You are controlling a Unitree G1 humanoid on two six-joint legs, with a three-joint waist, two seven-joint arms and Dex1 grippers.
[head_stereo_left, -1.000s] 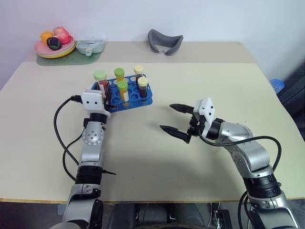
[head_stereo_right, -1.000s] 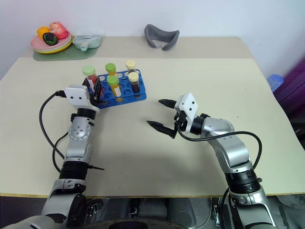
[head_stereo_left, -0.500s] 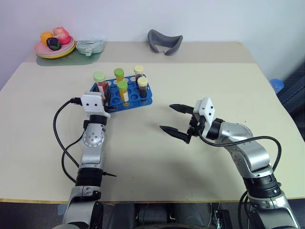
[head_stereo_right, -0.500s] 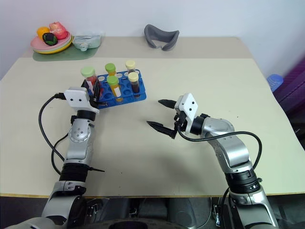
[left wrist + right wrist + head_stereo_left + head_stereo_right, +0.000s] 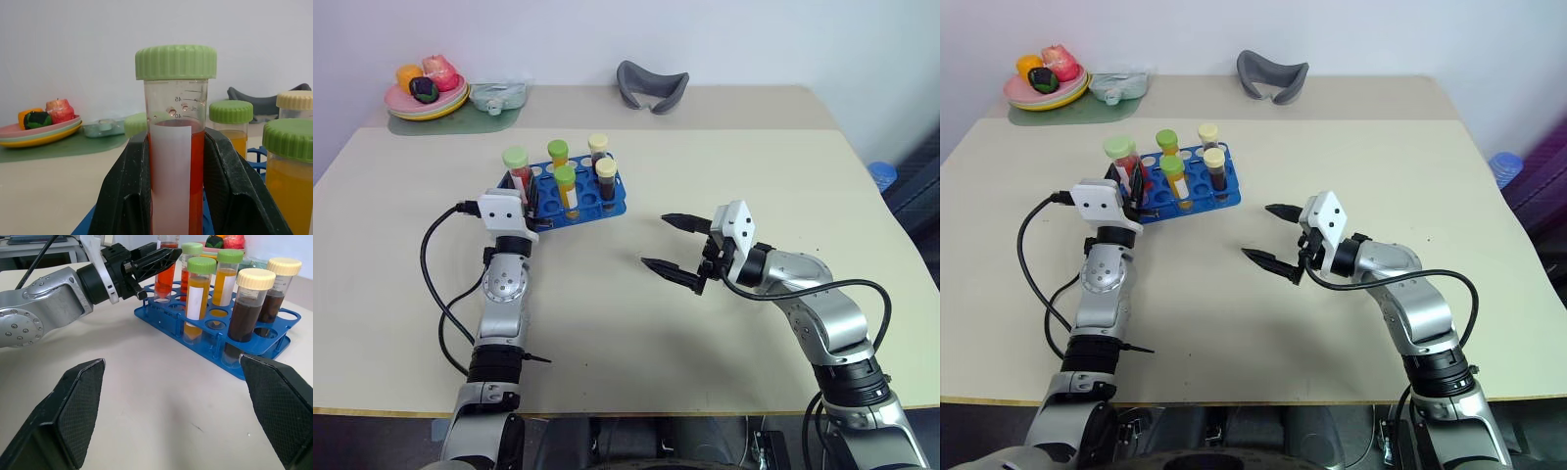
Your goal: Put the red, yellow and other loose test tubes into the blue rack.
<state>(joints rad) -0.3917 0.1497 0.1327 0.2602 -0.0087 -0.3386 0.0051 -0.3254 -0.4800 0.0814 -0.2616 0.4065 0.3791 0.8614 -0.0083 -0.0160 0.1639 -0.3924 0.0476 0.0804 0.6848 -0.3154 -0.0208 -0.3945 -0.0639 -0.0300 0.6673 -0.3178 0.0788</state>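
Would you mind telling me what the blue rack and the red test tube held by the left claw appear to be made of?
The blue rack looks like moulded plastic: uniform colour, thin glossy walls and round holes. The red test tube appears to be clear plastic, possibly glass; printed graduations and the liquid show through it. Its ribbed green cap looks like matte plastic. The left claw is shut on it.

In the left wrist view the left tool (image 5: 176,196) clamps the red tube (image 5: 175,161), and its two fingers (image 5: 122,196) cover the tube's sides; the tube's foot is cut off by the picture's edge, so whether it sits in a hole of the blue rack (image 5: 570,199) cannot be told. The yellow tube (image 5: 288,171) is cut by the edge too. The items on the plate (image 5: 424,101) look like toy fruits.
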